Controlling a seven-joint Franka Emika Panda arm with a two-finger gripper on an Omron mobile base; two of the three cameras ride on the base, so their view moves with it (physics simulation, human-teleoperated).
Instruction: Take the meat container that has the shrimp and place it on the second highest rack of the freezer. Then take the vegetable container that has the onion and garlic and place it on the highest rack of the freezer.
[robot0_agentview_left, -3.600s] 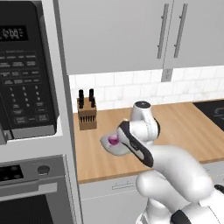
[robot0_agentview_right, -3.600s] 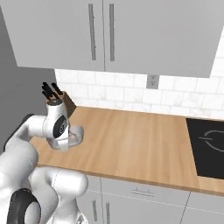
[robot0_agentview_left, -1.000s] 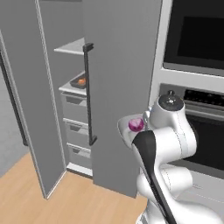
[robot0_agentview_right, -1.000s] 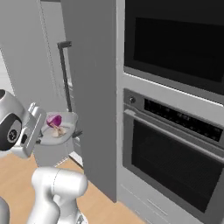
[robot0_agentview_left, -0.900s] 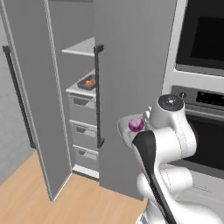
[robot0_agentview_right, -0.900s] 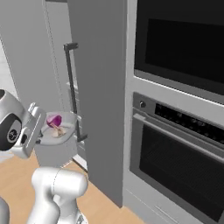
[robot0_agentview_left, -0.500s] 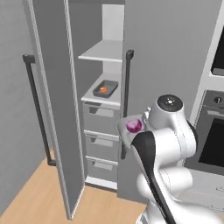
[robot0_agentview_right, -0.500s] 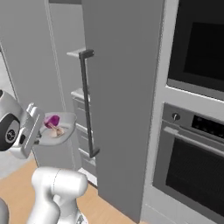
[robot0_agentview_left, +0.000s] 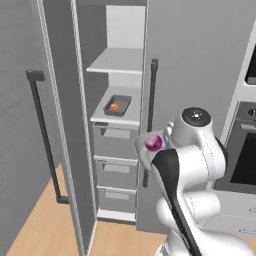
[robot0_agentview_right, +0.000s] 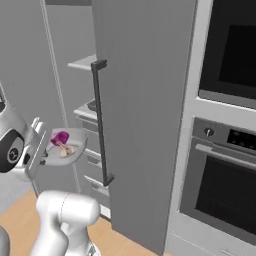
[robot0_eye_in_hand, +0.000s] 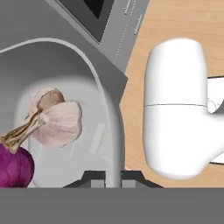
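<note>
Carrying vegetable container by its rim, gripper clamped shut on the wall.
Rigid, light tray; loose onion and garlic likely roll if tilted: keep level.

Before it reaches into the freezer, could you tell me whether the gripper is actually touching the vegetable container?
Touching. In the hand view the gripper is shut on the rim of the vegetable container: its two dark tips pinch the wall with no gap.

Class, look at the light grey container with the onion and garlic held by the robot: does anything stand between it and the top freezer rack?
Nothing visible does. The light grey container sits clamped in the gripper, the freezer's left door is swung open, and the bare white top rack lies ahead. The dark tray rests one rack lower.
</note>
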